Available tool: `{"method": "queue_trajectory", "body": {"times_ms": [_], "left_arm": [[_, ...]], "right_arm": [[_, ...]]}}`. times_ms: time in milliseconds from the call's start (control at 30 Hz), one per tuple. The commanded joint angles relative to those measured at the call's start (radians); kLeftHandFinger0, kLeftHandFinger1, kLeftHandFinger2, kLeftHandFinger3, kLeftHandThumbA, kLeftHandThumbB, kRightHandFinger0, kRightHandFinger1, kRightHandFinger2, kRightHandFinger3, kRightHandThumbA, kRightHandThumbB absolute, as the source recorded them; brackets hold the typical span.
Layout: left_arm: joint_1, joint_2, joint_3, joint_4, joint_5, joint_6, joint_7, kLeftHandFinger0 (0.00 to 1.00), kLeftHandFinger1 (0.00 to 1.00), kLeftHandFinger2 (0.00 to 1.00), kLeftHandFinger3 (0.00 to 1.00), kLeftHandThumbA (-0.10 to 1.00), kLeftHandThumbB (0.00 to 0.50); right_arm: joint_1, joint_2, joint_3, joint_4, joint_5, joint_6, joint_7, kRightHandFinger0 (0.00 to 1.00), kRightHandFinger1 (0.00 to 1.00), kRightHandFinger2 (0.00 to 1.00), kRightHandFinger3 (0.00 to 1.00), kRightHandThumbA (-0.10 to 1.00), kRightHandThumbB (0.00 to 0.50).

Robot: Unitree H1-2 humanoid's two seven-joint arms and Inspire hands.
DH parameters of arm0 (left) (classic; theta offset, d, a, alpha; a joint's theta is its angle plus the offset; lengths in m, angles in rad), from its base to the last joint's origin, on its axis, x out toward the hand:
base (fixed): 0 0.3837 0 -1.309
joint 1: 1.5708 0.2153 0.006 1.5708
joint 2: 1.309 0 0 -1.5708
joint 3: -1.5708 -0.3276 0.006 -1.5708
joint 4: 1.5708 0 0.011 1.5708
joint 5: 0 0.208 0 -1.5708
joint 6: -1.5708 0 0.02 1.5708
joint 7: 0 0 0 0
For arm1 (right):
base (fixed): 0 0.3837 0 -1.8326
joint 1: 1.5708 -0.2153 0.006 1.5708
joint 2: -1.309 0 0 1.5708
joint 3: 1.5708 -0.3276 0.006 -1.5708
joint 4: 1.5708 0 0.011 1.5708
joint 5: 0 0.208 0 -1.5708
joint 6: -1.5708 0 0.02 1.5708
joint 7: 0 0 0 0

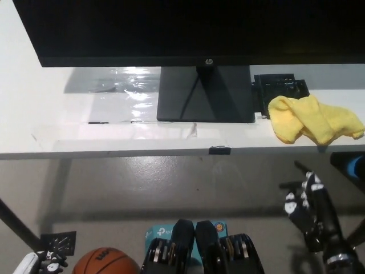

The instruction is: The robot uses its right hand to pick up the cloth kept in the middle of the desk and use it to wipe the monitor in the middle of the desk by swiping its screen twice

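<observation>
Hovering my right hand [308, 208] lower right, fingers apart, empty, below the bench [68, 134] edge; cloth [312, 118] right of monitor [188, 28]. Left hand [34, 264] bottom left, state unclear.

Orange basketball [105, 261] on floor, black tray [280, 90] on desk

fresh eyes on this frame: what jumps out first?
The yellow cloth stands out, crumpled on the white desk at the right, just beside the monitor's stand. The big dark monitor fills the top of the view. Lower right, the black right hand hangs below the desk edge with fingers apart, holding nothing; an orange basketball sits on the floor at lower left.
</observation>
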Motion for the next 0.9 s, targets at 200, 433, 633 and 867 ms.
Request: {"method": "queue_trajectory", "body": {"times_ms": [200,433,633,867], "left_arm": [[0.007,-0.001,0.009,-0.007,0.004,-0.038,-0.009,0.55,0.6,0.71,0.8,0.54,0.217],[0.009,-0.006,0.01,-0.016,0.007,-0.027,-0.006,0.53,0.58,0.69,0.8,0.53,0.217],[0.013,-0.007,0.014,-0.018,0.005,-0.029,-0.003,0.51,0.56,0.67,0.79,0.52,0.219],[0.02,-0.007,0.011,-0.007,0.009,-0.049,-0.001,0.49,0.54,0.66,0.78,0.54,0.226]], "right_arm": [[-0.149,-0.048,-0.012,-0.294,-0.137,0.042,0.022,0.31,0.43,0.67,0.94,0.08,0.132],[-0.272,-0.117,-0.033,-0.316,-0.313,0.19,0.059,0.49,0.75,0.83,0.96,0.16,0.163],[-0.324,-0.162,-0.031,-0.267,-0.408,0.26,0.069,1.0,1.0,1.0,1.0,0.27,0.196],[-0.372,-0.134,-0.034,-0.132,-0.485,0.303,0.091,1.0,1.0,1.0,1.0,0.32,0.261]]}}
